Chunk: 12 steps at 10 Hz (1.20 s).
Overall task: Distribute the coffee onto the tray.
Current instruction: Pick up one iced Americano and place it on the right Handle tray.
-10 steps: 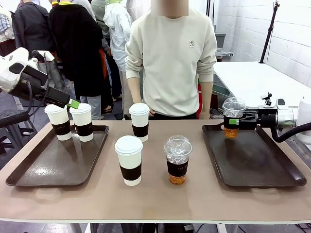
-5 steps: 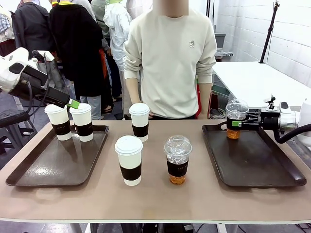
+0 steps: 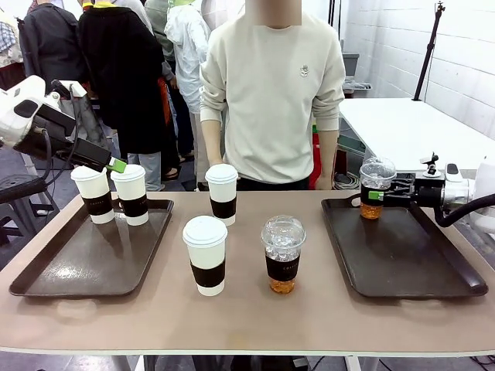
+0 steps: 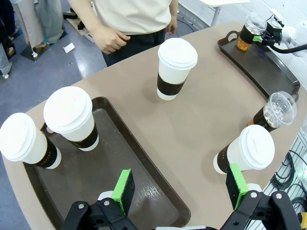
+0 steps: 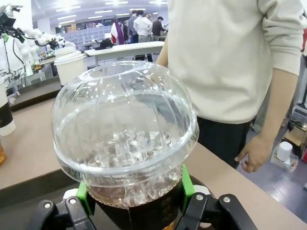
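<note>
Two sleeved paper cups (image 3: 93,195) (image 3: 131,195) stand at the far end of the left brown tray (image 3: 54,270). My left gripper (image 3: 116,165) hovers open just above them, nothing between its green pads (image 4: 123,190). Two more paper cups (image 3: 223,194) (image 3: 206,255) and one iced coffee cup (image 3: 283,253) stand on the bare table. My right gripper (image 3: 379,195) is shut on the other iced coffee cup (image 3: 375,189) (image 5: 124,134), upright at the far left corner of the right tray (image 3: 410,263), its base at tray level.
A person in a cream sweater (image 3: 271,93) stands at the table's far side, hands hanging near the edge (image 5: 252,153). A strip of table lies between the two trays. Other people stand behind at the left.
My right gripper carried the iced cup slightly right and down to the tray's far corner. The left arm has not moved.
</note>
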Each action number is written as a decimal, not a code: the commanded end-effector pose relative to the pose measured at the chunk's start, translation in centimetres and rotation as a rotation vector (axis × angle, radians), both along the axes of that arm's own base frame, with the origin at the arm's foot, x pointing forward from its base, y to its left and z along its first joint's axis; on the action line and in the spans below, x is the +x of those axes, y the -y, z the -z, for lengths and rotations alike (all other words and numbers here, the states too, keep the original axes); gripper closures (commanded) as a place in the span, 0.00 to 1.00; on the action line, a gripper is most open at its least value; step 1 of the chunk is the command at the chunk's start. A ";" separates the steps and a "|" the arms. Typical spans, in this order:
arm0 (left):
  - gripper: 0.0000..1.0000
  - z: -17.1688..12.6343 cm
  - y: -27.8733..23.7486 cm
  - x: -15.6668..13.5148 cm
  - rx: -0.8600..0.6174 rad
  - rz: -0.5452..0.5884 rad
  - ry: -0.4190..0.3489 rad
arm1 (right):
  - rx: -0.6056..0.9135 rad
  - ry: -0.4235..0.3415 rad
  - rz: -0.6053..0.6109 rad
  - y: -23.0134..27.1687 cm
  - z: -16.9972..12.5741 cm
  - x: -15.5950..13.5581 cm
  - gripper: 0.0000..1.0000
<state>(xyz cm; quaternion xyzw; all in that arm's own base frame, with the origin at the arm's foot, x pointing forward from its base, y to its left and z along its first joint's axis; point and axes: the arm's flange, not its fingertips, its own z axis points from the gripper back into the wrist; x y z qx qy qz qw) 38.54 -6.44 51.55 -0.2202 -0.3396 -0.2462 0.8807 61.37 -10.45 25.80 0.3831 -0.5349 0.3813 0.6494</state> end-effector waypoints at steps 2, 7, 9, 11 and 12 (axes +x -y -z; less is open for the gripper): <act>0.00 0.1 -0.1 0.1 -0.013 0.004 -0.004 | 0.019 0.032 0.024 -0.4 0.4 0.8 0.22; 0.00 0.1 -0.1 0.1 -0.013 0.004 -0.004 | 0.014 0.004 0.033 -0.2 1.0 0.6 0.01; 0.00 0.1 -0.1 0.1 -0.013 0.004 -0.004 | 0.016 -0.012 0.041 0.1 1.0 0.3 0.00; 0.00 0.1 -0.1 0.1 -0.013 0.004 -0.004 | 0.015 -0.036 0.058 0.4 1.2 -0.3 0.00; 0.00 0.1 -0.1 0.1 -0.013 0.004 -0.004 | 0.016 -0.037 0.067 0.6 1.2 -0.5 0.00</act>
